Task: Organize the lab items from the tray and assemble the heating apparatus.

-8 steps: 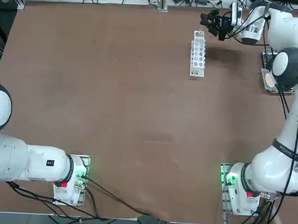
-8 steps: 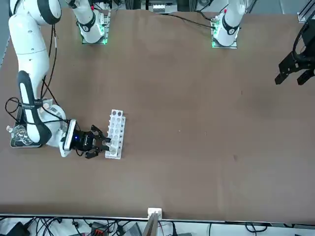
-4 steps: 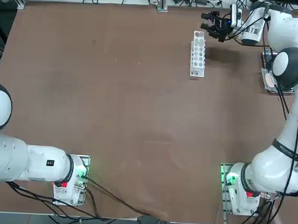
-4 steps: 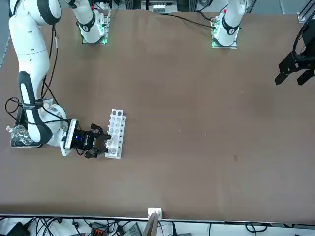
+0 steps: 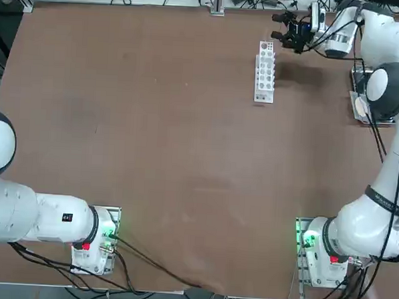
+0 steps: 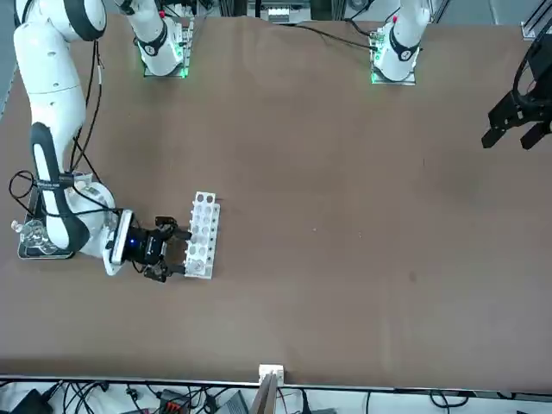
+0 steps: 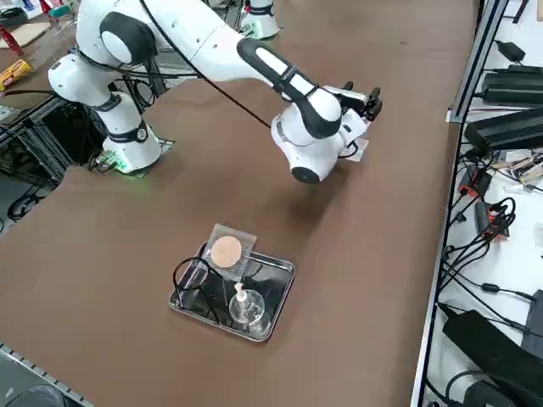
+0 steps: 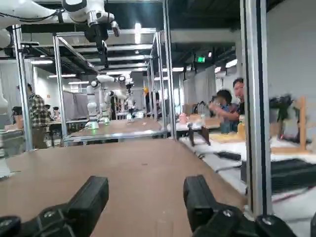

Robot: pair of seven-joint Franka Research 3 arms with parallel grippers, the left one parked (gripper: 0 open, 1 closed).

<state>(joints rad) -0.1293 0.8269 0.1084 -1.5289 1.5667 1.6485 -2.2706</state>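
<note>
The shiny metal tray lies at the table's right edge, partly hidden under my arm in the top view. In it are the clear burner, the black wire ring tripod and the grey mesh square with tan centre. From the front the burner shows beside my forearm. My right gripper hovers near the far edge, well away from the tray and level with the table. It stands open with nothing between its fingers.
A white rack with rows of holes stands just beside the gripper, its far end close to the fingertips. Cables and gear line the far table edge. People and other rigs show beyond the table.
My right gripper has drawn back slightly from the rack's end. The rack and the tray's contents have not moved.
</note>
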